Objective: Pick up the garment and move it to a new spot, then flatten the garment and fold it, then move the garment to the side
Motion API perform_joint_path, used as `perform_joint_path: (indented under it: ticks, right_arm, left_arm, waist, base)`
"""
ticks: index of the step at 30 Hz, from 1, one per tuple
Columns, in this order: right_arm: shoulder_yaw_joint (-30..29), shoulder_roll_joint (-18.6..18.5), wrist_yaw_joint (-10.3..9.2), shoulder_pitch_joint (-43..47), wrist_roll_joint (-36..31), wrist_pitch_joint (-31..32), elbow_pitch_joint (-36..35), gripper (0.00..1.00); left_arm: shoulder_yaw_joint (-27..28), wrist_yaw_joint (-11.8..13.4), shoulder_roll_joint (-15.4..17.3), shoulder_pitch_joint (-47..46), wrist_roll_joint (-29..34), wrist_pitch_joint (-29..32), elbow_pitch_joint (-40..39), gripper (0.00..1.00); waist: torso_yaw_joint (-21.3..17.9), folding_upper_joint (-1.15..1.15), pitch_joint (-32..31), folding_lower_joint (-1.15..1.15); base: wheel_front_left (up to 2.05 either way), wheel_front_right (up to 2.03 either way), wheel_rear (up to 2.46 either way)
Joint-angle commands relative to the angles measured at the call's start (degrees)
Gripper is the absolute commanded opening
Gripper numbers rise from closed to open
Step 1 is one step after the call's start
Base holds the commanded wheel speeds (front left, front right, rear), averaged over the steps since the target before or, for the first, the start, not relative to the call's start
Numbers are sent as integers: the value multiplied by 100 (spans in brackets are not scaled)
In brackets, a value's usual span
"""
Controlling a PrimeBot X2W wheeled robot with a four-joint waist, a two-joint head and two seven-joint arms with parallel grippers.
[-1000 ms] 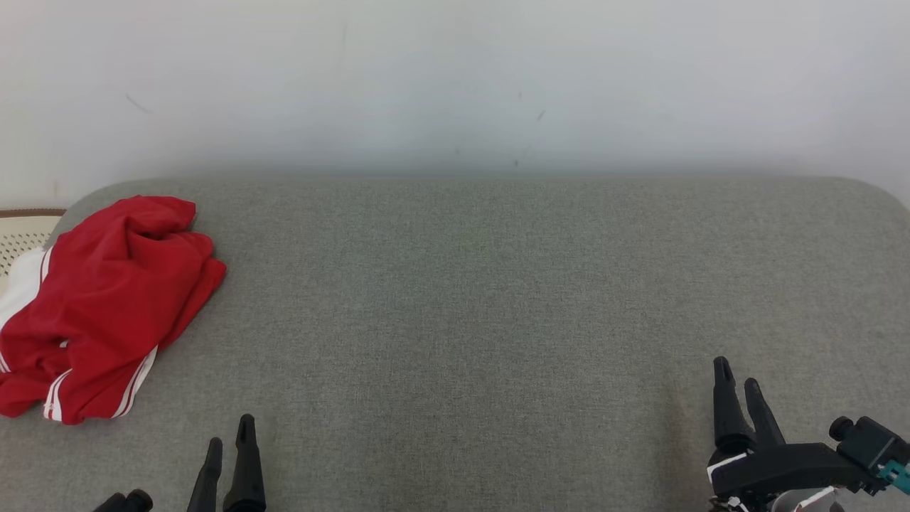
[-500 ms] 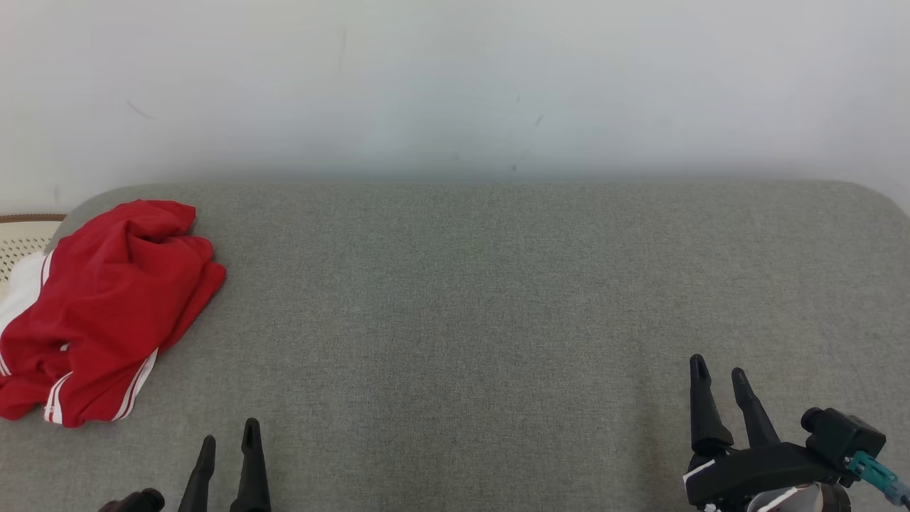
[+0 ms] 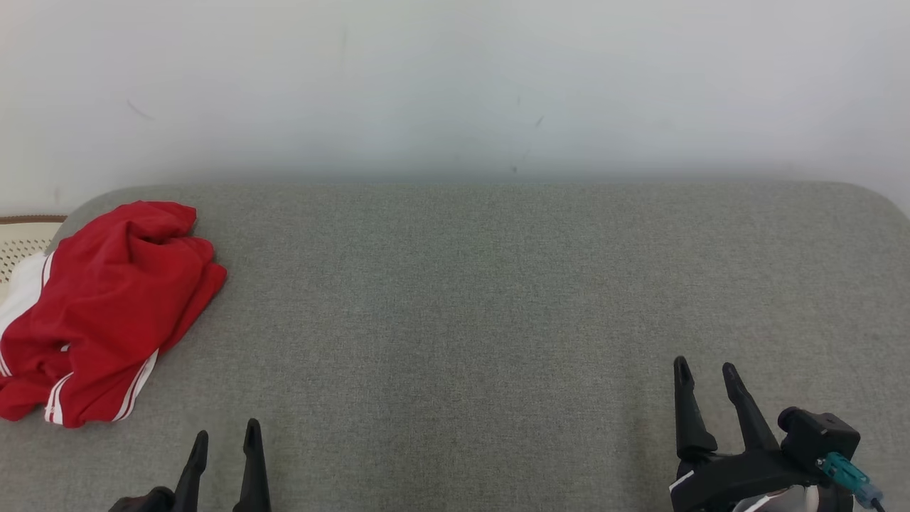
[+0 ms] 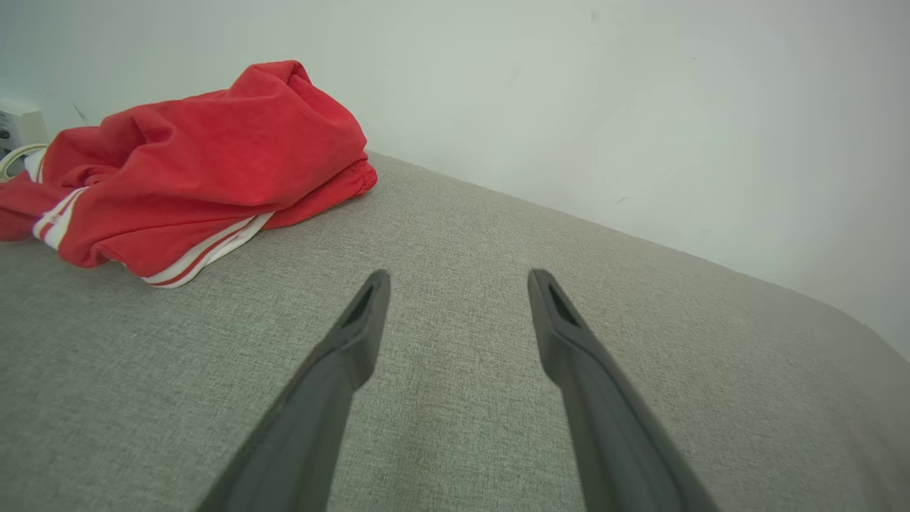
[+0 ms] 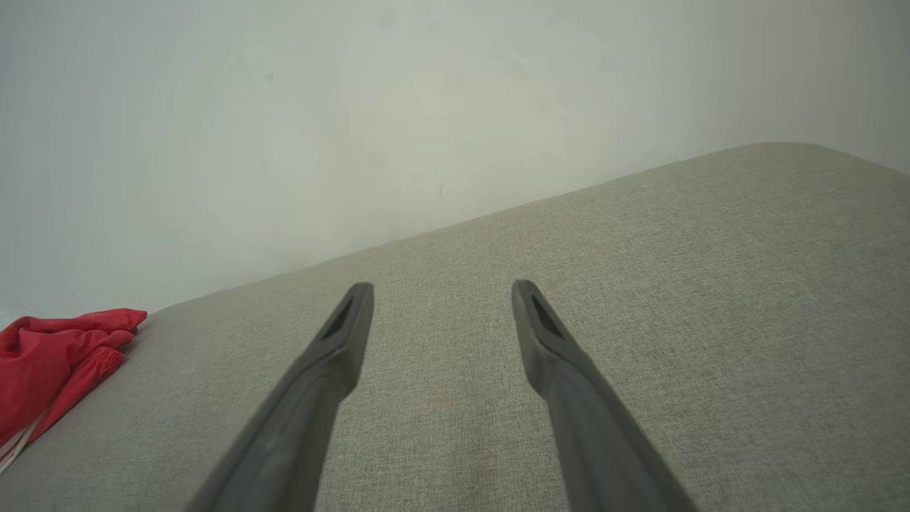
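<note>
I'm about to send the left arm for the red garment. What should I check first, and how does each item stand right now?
1. Left gripper jaws apart, nothing between them: ok.
2. Right gripper jaws apart, empty: ok.
3. Garment free of both grippers, crumpled at the left end of the cushion: ok.
4. Bare cushion between left gripper and garment: ok.
5. Room in the middle of the cushion to lay it out: ok.
6. Garment wholly on the cushion: cannot tell; its left edge runs out of the head view.
</note>
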Motion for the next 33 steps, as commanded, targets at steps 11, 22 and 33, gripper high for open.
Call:
perform_joint_path:
  ticks: [11, 22, 33]
  right_arm:
    - [102, -29, 3, 89, -769, -229, -63, 100]
    - [125, -24, 3, 120, -1245, -389, 53, 100]
    - [201, -20, 4, 124, -1534, -536, 262, 100]
  left_arm:
    - [34, 287, 128, 100, 718, -172, -269, 100]
    - [113, 436, 162, 177, 1177, -286, -393, 100]
    - [196, 234, 201, 212, 1413, -385, -205, 100]
  waist:
    - [-2, 0, -13, 0]
    - [-16, 0, -27, 0]
    - [-38, 0, -74, 0]
  base:
    - [0, 0, 0]
    - [0, 0, 0]
    - [0, 0, 0]
